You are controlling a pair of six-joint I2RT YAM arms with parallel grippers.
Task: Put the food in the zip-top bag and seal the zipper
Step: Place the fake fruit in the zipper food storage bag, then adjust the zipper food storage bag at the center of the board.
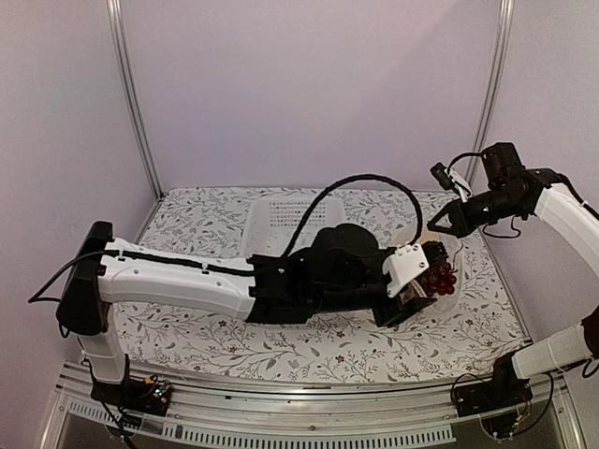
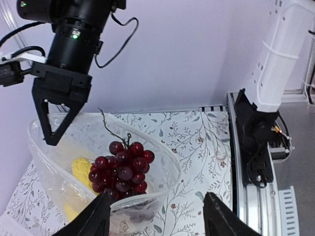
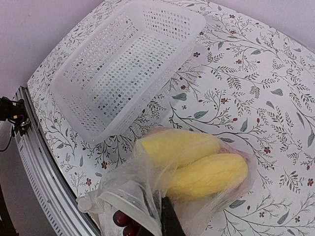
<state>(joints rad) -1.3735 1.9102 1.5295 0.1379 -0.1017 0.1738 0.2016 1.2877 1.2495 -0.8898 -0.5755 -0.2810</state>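
The left gripper [image 2: 156, 209] is seen closing, its fingers still well apart. Just ahead of it at 11 o'clock, the grape bunch [image 2: 120, 169] is lodged in the mouth of the zip-top bag [image 2: 167, 169]. The bunch is judged to sit high, close to the near lip. If that lip were snagged by a finger during a pull-back, the floppy bag could be dragged and the grapes tipped out onto the table [image 3: 256, 88].

At 10 o'clock from the bunch, the right gripper [image 2: 50, 140] is clenched on the bag's far rim. The mouth is held up at that single spot, so it would probably collapse if the plastic slipped there. The upright stem of the bunch could also foul the zipper, which cannot be made out in these views.

Deeper in the bag, the two yellow pieces [image 3: 209, 174] are lying side by side. The white basket [image 3: 123, 69] stands apart at 10 o'clock from the bag and does not stand in the way. It is largely hidden by the left arm in the top view. No pepper, cauliflower or pumpkin can be seen.
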